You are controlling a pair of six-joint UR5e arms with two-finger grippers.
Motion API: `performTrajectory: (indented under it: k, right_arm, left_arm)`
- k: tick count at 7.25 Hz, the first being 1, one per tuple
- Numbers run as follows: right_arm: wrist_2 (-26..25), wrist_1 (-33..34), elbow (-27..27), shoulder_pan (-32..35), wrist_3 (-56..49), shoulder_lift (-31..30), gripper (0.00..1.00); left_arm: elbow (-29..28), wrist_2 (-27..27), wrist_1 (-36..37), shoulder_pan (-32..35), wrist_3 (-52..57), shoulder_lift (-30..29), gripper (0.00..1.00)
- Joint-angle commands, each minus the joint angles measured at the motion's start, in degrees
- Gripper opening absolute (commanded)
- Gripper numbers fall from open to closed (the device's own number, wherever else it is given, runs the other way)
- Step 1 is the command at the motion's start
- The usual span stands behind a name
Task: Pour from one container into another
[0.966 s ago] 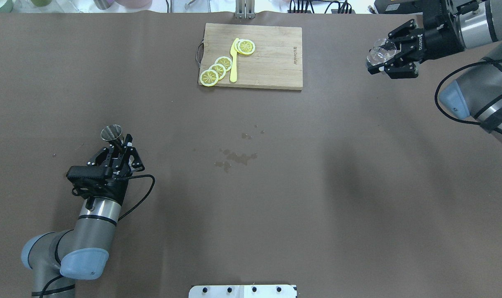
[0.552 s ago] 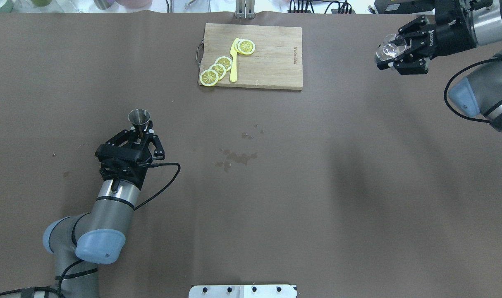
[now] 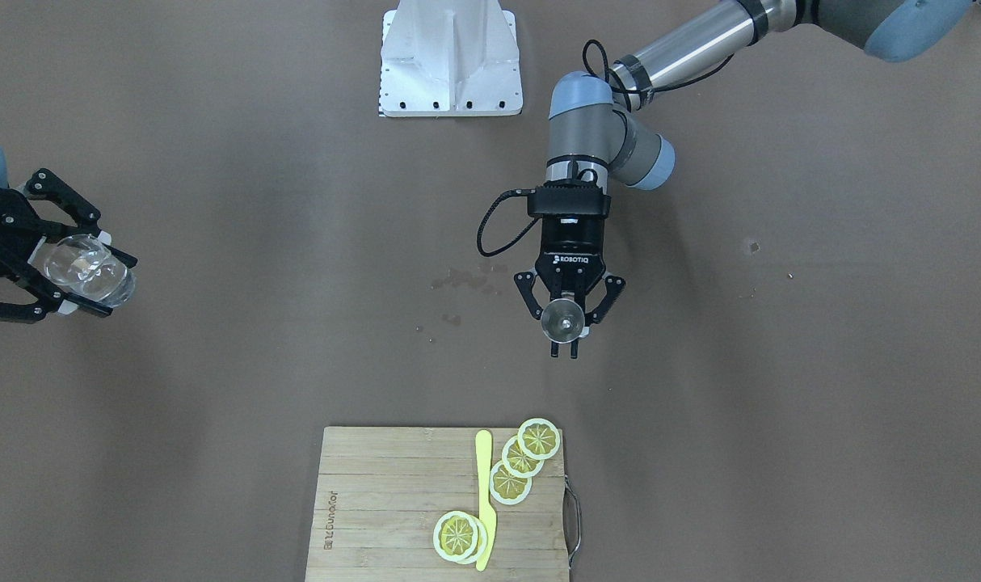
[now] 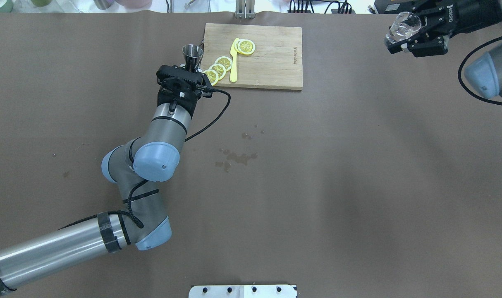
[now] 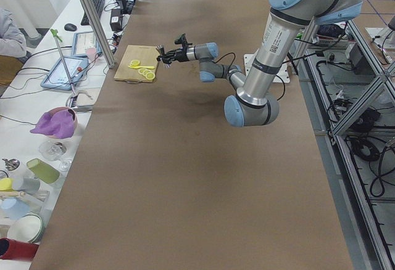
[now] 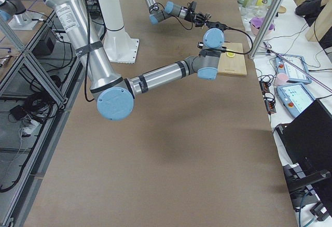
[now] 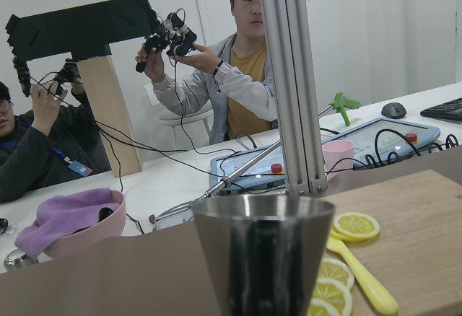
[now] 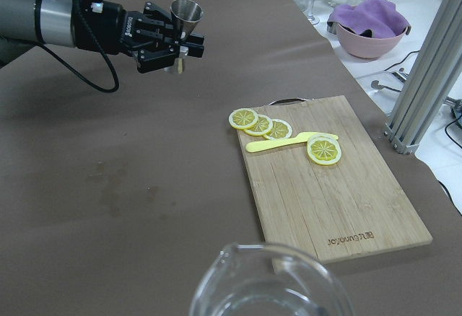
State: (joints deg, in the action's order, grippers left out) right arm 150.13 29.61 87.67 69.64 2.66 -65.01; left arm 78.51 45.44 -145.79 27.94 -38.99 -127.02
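A steel jigger [image 4: 192, 52] stands upright in my left gripper [image 4: 191, 68], which is shut on its narrow waist. It hangs above the table by the handle end of the cutting board [image 4: 271, 62]. The jigger [image 3: 561, 318] shows its open mouth in the front view, and fills the left wrist view as a cone [image 7: 253, 258]. My right gripper [image 4: 395, 34] is shut on a clear glass cup [image 4: 405, 22] at the far right back corner, well apart from the jigger. The glass cup [image 3: 86, 267] lies tilted between the fingers; its rim [image 8: 267, 280] shows in the right wrist view.
Lemon slices [image 4: 218, 68] and a yellow plastic knife [image 4: 233, 62] lie on the wooden board. Wet stains [image 4: 236, 157] mark the brown table's middle. The white robot base plate [image 4: 242, 291] sits at the near edge. Operators sit beyond the far edge.
My left arm has swung forward and to the right, carrying the jigger from the near-left table up to the board's left end. The right gripper with the glass moved farther back and right.
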Motion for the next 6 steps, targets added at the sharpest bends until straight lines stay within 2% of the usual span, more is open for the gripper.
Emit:
performTrajectory:
  k: [1, 3, 6]
  right_arm:
    - [0.3, 4.6, 2.8, -1.2, -0.1, 2.8, 0.0]
    - [0.3, 10.5, 3.3, -2.7, -0.2, 5.8, 0.0]
    - [-0.4, 14.5, 4.1, -5.1, -0.5, 8.0, 0.0]
  left_arm:
    - [-3.7, 12.8, -2.6, 6.3, 3.4, -1.1, 0.0]
    - [-3.6, 12.8, -3.9, 6.4, 6.6, -1.7, 0.0]
    - [-4.4, 12.0, -4.1, 5.8, 9.9, -2.3, 0.0]
